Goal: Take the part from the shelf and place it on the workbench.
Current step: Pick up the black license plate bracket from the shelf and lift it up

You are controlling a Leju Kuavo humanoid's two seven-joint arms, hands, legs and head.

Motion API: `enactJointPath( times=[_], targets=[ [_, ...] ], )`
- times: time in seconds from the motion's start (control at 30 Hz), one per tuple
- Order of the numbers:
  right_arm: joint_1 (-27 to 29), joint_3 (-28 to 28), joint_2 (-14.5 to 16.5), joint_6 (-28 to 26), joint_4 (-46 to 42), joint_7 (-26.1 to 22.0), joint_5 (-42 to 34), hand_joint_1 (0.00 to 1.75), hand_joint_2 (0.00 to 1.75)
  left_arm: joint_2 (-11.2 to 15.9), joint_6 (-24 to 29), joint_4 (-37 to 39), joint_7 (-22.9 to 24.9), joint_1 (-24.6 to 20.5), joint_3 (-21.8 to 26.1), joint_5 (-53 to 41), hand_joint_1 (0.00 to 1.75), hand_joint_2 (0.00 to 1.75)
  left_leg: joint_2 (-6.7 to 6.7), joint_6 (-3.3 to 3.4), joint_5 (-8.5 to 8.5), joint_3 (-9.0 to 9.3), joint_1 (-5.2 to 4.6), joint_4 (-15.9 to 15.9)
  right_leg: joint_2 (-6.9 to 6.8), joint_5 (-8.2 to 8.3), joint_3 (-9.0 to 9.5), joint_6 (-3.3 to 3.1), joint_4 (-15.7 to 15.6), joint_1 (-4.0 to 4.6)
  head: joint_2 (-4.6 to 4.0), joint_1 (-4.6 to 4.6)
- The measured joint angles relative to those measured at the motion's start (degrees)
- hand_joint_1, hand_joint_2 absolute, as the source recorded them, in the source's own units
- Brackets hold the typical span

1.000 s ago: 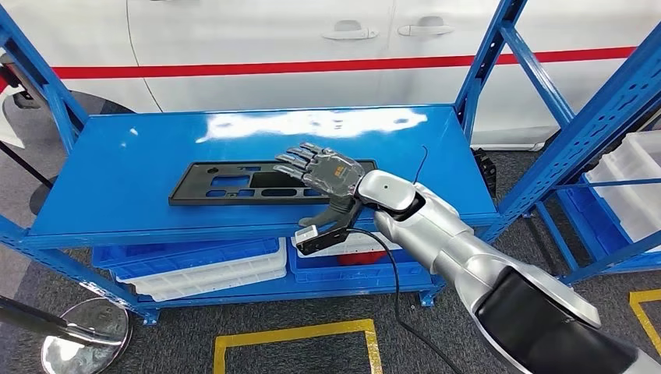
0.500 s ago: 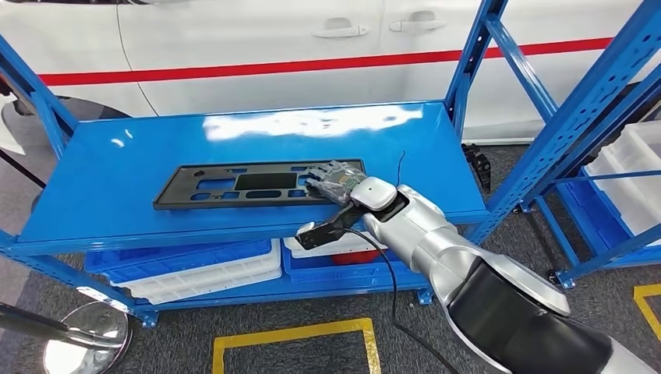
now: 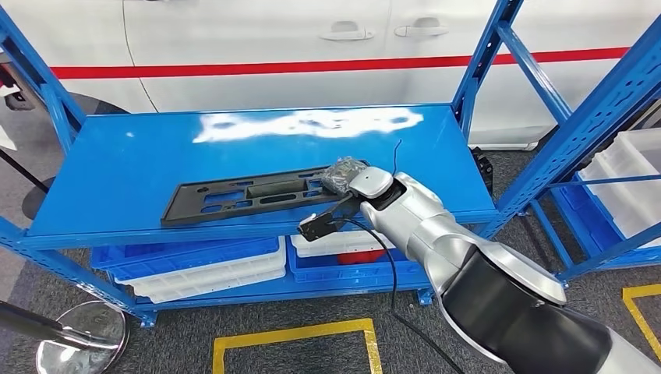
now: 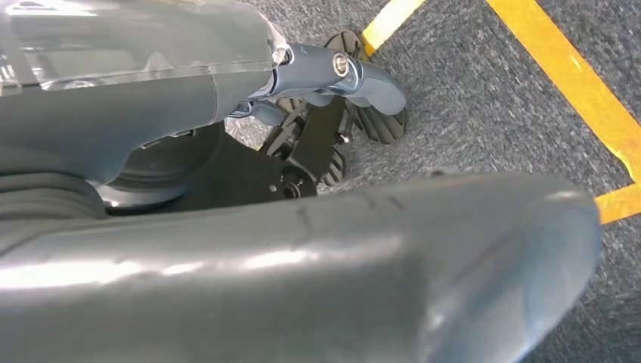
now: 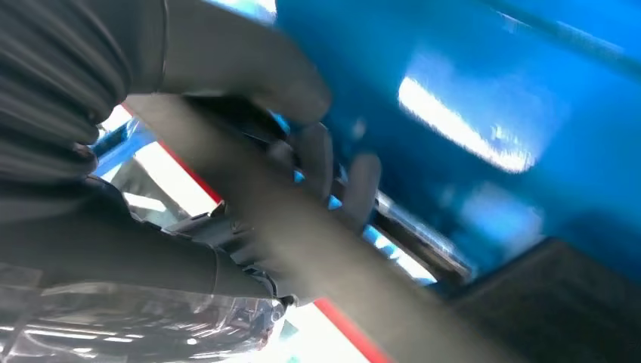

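A long flat black plastic part [image 3: 242, 196] with several cut-outs lies on the blue shelf [image 3: 140, 164], its right end lifted and tilted. My right hand [image 3: 341, 174] grips that right end, fingers curled over the edge. In the right wrist view the dark part [image 5: 302, 227] runs across between my thumb and fingers [image 5: 332, 166], with the blue shelf surface [image 5: 491, 113] behind. My left hand [image 4: 317, 83] hangs over grey carpet, fingers loose, holding nothing.
Blue and white bins [image 3: 203, 265] sit under the shelf. Blue uprights [image 3: 483, 62] frame the shelf, and a second rack with white trays [image 3: 631, 179] stands at the right. A white car with a red stripe [image 3: 312, 47] is behind. Yellow floor tape [image 3: 296, 339] marks the carpet.
My right hand went from hovering open above the part to closing on its right end. That end has risen and the part has skewed on the shelf.
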Motion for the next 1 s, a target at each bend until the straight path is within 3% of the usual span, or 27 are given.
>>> enactJointPath(
  times=[0.07, 0.1, 0.13, 0.17, 0.23, 0.3, 0.4, 0.47, 0.57, 0.6, 0.63, 0.67, 0.7, 0.77, 0.8, 0.93, 1.0],
  targets=[
    [-0.1, -0.2, -0.1, -0.7, 0.1, -1.5, -2.0, 1.75, 1.75, 0.0, -0.1, 0.0, -0.1, 0.0, 0.0, 0.0, 0.0, 0.0, 0.03, 0.09, 0.04, -0.08, -0.13, 0.0, -0.08, -3.57, -3.27, 0.2, 7.7, 0.06, 0.0, 0.0],
    [-0.1, -0.5, -0.3, -1.3, 0.2, -2.5, -3.5, 1.75, 1.75, 0.0, -0.2, 0.0, -0.2, 0.1, 0.0, 0.0, 0.0, 0.0, 0.02, 0.1, 0.04, -0.08, -0.21, 0.0, -0.08, -4.07, -4.17, 0.16, 9.9, 0.1, 0.0, 0.0],
    [-0.2, -1.1, -0.4, -2.0, 0.2, -3.9, -5.4, 1.75, 1.75, 0.0, -0.3, 0.0, -0.3, 0.1, 0.0, 0.0, 0.0, 0.0, 0.0, 0.11, 0.04, -0.06, -0.29, 0.0, -0.08, -3.42, -4.04, -0.01, 9.8, 0.15, 0.0, 0.0],
    [-0.3, -1.8, -0.5, -2.6, 0.2, -5.3, -7.4, 1.75, 1.75, 0.0, -0.4, 0.0, -0.4, 0.2, 0.0, 0.0, 0.0, 0.0, -0.03, 0.1, 0.03, -0.01, -0.37, 0.0, -0.07, -1.88, -2.9, -0.29, 7.6, 0.22, 0.0, 0.0],
    [-0.6, -4.2, -0.7, -3.3, -0.2, -9.0, -12.3, 1.75, 1.75, -0.1, -0.7, 0.0, -0.7, 0.2, 0.0, 0.0, 0.0, 0.0, -0.09, 0.01, -0.01, 0.05, -0.56, 0.1, -0.07, 1.73, 1.1, -1.18, -0.5, 0.6, 0.0, 0.0],
    [-0.6, -7.5, -0.9, -2.4, -1.0, -14.0, -19.3, 1.75, 1.75, -0.2, -1.2, 0.0, -1.1, 0.2, 0.0, 0.0, 0.0, 0.0, -0.09, -0.33, 0.03, -0.16, -0.65, 0.1, -0.14, 3.27, 3.34, -1.78, -5.5, 1.08, 0.0, -0.01],
    [0.2, -14.7, -1.5, 1.7, -5.1, -23.0, -34.4, 1.75, 1.75, -0.2, -2.4, 0.0, -1.9, 0.4, 0.1, 0.0, 0.0, 0.0, -0.07, -1.17, 0.06, -0.51, -0.58, 0.1, -0.26, 3.53, 3.3, -2.24, -6.5, 1.07, 0.0, -0.01],
    [0.8, -19.9, -2.3, 4.9, -10.9, -25.4, -43.9, 1.75, 1.75, -0.2, -2.7, 0.0, -2.3, 0.5, 0.1, 0.0, 0.0, 0.0, -0.05, -1.76, -1.48, -1.45, -0.59, 2.1, -0.44, 3.82, 3.51, -2.71, -7.0, 0.66, 0.0, -0.01],
    [1.8, -25.5, -3.6, 8.1, -19.4, -25.3, -53.3, 1.75, 1.75, -0.2, -2.6, 0.0, -2.6, 0.9, 0.2, 0.0, 0.0, 1.31, 0.0, -2.42, -6.39, -5.99, -0.35, 12.4, -0.76, 3.78, 3.71, -3.13, -7.1, 0.61, 0.0, -0.02],
    [2.8, -26.8, -4.1, 9.1, -22.2, -25.3, -56.9, 1.75, 1.75, -0.2, -2.4, 0.0, -2.8, 1.0, 0.2, 0.0, 0.0, 1.75, 0.0, -2.55, -7.02, -7.21, -0.29, 14.9, -0.84, 3.72, 3.74, -3.16, -7.1, 0.62, 0.0, -0.02],
    [4.1, -28.0, -4.6, 10.2, -25.4, -25.3, -61.1, 1.75, 1.75, -0.1, -2.0, 0.0, -3.1, 1.2, 0.3, 0.0, 0.0, 1.75, 0.01, -2.65, -6.66, -7.62, -0.23, 15.7, -0.86, 3.64, 3.76, -3.13, -7.0, 0.61, 0.0, -0.02],
    [5.7, -29.3, -5.0, 11.2, -29.0, -25.1, -65.8, 1.75, 1.75, -0.1, -1.7, 0.0, -3.3, 1.3, 0.5, 0.0, 0.0, 1.75, 0.02, -2.71, -5.2, -6.88, -0.14, 14.0, -0.82, 3.49, 3.77, -3.05, -6.8, 0.56, 0.0, -0.02],
    [7.3, -30.5, -5.5, 12.2, -33.2, -24.7, -70.6, 1.75, 1.75, 0.0, -1.3, 0.0, -3.7, 1.3, 0.7, 0.0, 0.0, 1.75, 0.03, -2.74, -3.1, -5.22, -0.02, 10.4, -0.74, 3.24, 3.78, -2.88, -6.5, 0.49, 0.0, -0.02],
    [9.9, -32.4, -6.3, 13.5, -41.1, -24.1, -77.6, 1.75, 1.75, 0.1, -0.7, 0.0, -4.4, 1.4, 1.3, 0.0, 0.0, 1.75, -0.01, -2.57, -0.65, -1.78, -0.03, 3.5, -0.53, 2.66, 3.56, -2.32, -5.8, 0.57, 0.0, -0.02],
    [11.2, -33.1, -6.7, 13.9, -44.8, -24.0, -80.1, 1.75, 1.75, 0.1, -0.5, 0.0, -4.9, 1.4, 1.5, 0.0, 0.0, 1.75, -0.06, -2.34, -0.42, -0.88, -0.07, 1.7, -0.46, 2.5, 3.45, -2.03, -5.6, 0.66, 0.0, -0.01],
    [19.3, -34.1, -7.7, 13.9, -55.9, -24.6, -84.3, 1.75, 1.75, 0.1, 0.0, 0.0, -7.3, 1.3, 2.3, 0.0, 0.0, 1.75, -0.18, -0.89, -0.79, -0.22, -0.14, 0.6, -0.41, 1.94, 3.48, -1.01, -5.3, 0.67, 0.0, 0.0],
    [23.1, -34.1, -8.1, 13.8, -60.0, -25.3, -84.7, 1.75, 1.75, 0.0, 0.1, 0.0, -8.9, 1.2, 2.7, 0.0, 0.0, 1.75, -0.07, -0.25, -0.63, 0.0, 0.0, 0.2, -0.4, -0.57, 1.84, -0.48, -1.5, 0.53, 0.0, 0.01]
  ],
)
